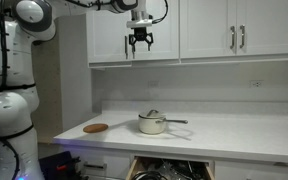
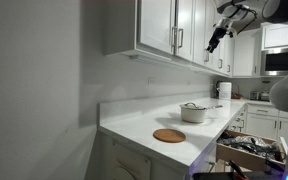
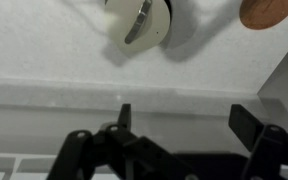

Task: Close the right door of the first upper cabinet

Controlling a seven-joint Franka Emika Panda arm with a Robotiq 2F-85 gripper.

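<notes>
The gripper (image 1: 139,44) is hanging in front of the first upper cabinet (image 1: 109,30), near the inner edge of the right door (image 1: 161,28), which is lying flat with the cabinet front. In the wrist view the jaws are standing wide apart, gripping nothing, above the pot (image 3: 139,20) and the round wooden coaster (image 3: 269,12) on the white counter (image 3: 44,50)
</notes>
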